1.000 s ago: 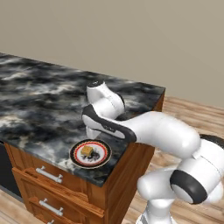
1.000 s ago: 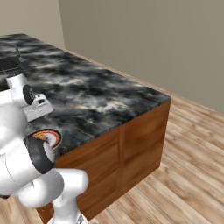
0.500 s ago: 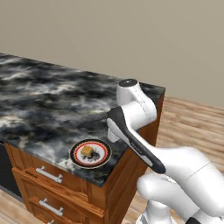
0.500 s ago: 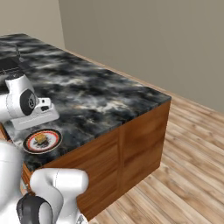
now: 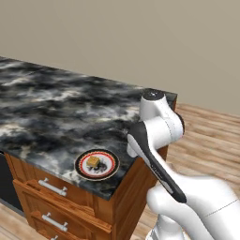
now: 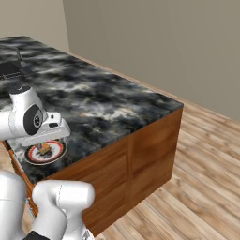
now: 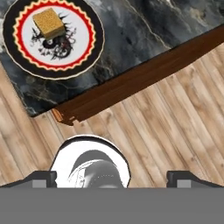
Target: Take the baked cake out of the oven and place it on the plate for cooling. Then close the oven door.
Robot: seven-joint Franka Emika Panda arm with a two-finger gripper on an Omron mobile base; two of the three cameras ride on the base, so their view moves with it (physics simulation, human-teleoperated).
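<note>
The baked cake [image 5: 93,161] is a small tan cube resting on the plate [image 5: 108,168], which is white with a red and black rim and sits near the counter's front corner. In the hand view the cake [image 7: 49,22] lies on the plate [image 7: 89,41] at the top left. My gripper [image 7: 112,179] is open and holds nothing, and it hangs off the counter's edge, above the wooden floor. Its fingertips [image 7: 41,178] stand far apart. In the right base view my hand [image 6: 52,127] is just above and beside the plate [image 6: 56,151]. The oven and its door are out of view.
The dark marble counter [image 5: 56,108] on wooden drawers [image 5: 51,187] ends at a corner [image 7: 61,116] close to the plate. Wooden floor [image 6: 197,159] lies open to the right. A narrow black strip [image 5: 3,180] shows under the counter at the far left.
The arm has swung right, off the plate and out past the counter's corner. The plate with the cake on it now shows uncovered. The gripper stays open.
</note>
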